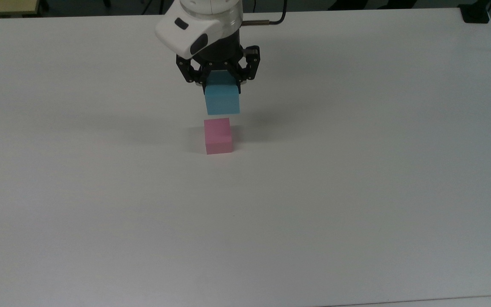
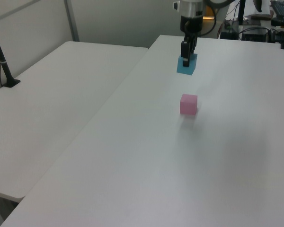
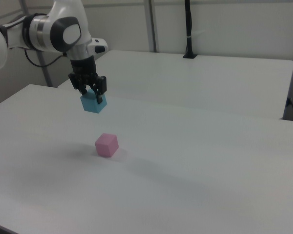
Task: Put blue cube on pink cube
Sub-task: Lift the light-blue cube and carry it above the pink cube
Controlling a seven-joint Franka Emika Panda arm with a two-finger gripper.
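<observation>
The pink cube (image 1: 218, 136) (image 2: 188, 104) (image 3: 107, 145) rests on the white table (image 1: 356, 170). The blue cube (image 1: 222, 100) (image 2: 186, 65) (image 3: 94, 104) hangs in the air, held from above by my gripper (image 1: 222, 83) (image 2: 185, 59) (image 3: 91, 95), whose black fingers are shut on the cube's upper part. In the top view the blue cube sits just above the pink cube's far edge and slightly to its right. The right view shows a clear vertical gap between the two cubes.
A second white table (image 2: 52, 99) (image 3: 200, 83) adjoins this one. A black post stands on it (image 2: 2, 61) (image 3: 188, 29). A black object (image 1: 475, 13) sits at the table's far right corner in the top view. Equipment and cables (image 2: 255, 28) lie behind the arm.
</observation>
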